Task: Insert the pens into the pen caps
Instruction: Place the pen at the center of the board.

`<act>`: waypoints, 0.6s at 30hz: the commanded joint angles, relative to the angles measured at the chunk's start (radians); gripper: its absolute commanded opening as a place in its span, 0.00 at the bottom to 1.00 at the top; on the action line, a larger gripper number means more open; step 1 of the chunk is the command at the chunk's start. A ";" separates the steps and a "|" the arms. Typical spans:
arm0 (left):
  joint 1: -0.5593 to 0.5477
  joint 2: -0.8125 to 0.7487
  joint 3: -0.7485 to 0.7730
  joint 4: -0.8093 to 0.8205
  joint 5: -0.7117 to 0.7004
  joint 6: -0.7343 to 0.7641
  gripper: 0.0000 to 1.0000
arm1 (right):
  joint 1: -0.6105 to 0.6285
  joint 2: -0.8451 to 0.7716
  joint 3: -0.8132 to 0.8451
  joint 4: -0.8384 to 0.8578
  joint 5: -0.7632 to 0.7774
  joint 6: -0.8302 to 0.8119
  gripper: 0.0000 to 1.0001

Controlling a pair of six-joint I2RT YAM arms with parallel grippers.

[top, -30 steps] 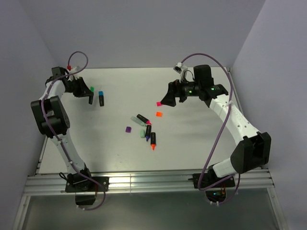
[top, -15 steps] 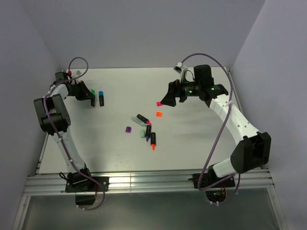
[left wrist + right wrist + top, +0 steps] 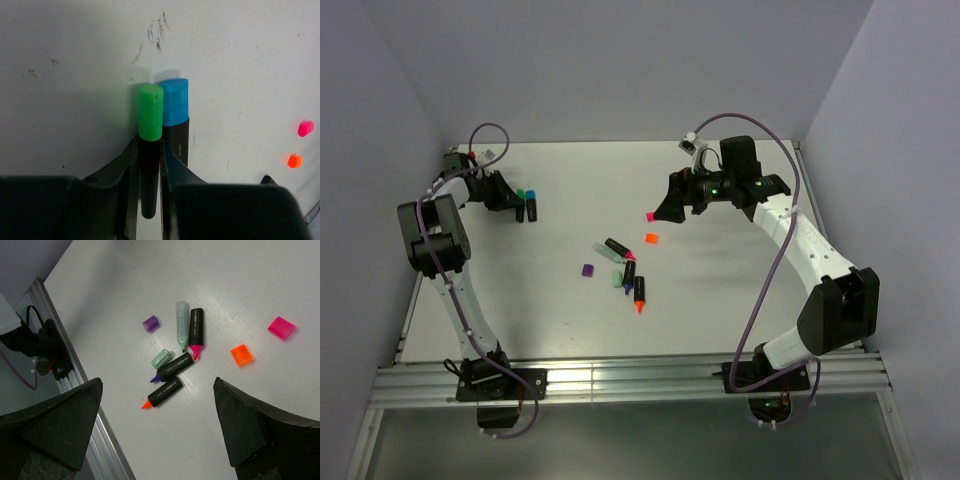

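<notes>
the green pen [image 3: 150,112] is squeezed by the left gripper [image 3: 149,150], just beside the blue pen [image 3: 175,107]. the right gripper [image 3: 158,382] is spread wide open, well away from the blue pen.

White arm links [image 3: 817,252], bulky black joint housings [image 3: 430,235], looping purple cables [image 3: 767,295], small green lights [image 3: 716,187] near one wrist.

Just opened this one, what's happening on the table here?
The left pincer is shut on a green-capped pen at the far left of the table, beside a blue-capped pen lying there. The right pincer hangs open above the table, holding nothing. Mid-table lie an uncapped pink-tipped pen, purple-tipped pen and orange-tipped pen, with a purple cap, orange cap and pink cap loose nearby.
</notes>
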 commanded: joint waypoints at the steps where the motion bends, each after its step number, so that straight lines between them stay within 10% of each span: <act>1: -0.008 0.018 0.024 0.037 -0.017 -0.019 0.17 | -0.007 0.006 0.001 0.020 -0.018 -0.003 1.00; 11: -0.015 0.012 0.055 -0.004 -0.100 -0.035 0.47 | -0.008 -0.001 -0.002 0.020 -0.007 -0.003 1.00; 18: -0.007 -0.058 0.044 -0.047 -0.169 0.011 0.48 | -0.007 -0.017 0.007 0.018 0.068 -0.013 1.00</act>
